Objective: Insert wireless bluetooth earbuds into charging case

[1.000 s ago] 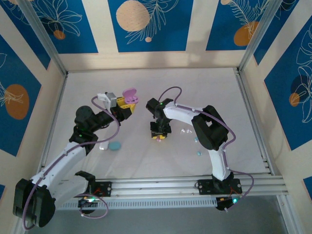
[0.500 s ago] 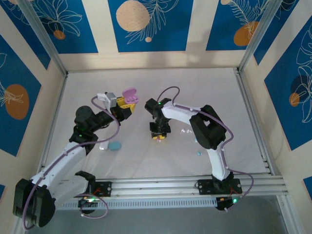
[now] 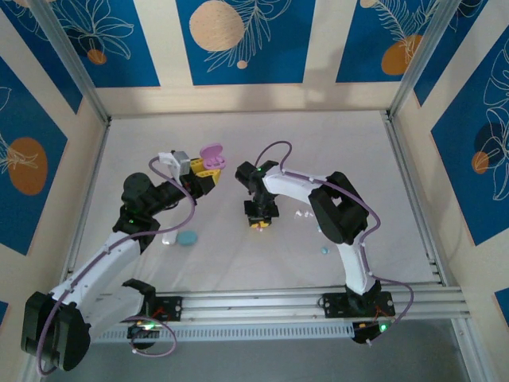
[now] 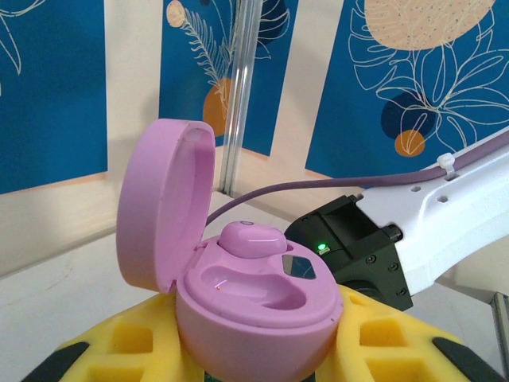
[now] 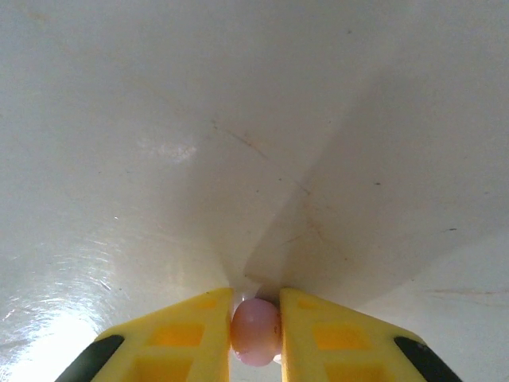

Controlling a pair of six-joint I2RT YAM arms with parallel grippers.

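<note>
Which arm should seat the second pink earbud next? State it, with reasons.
Right, most likely. The right gripper is already shut on a pink earbud at the table. The left gripper is occupied holding the open pink case, whose empty socket faces up.

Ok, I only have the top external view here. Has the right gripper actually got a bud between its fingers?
Observer: Yes. On the right wrist camera the right gripper is shut on a pink earbud, pinched at the very fingertips.
Operator: And the pink case in the left gripper, is a slot free?
Observer: On the left wrist camera its lid stands up and open. One pink bud is already seated toward the hinge, and the recess beside it is empty.
</note>
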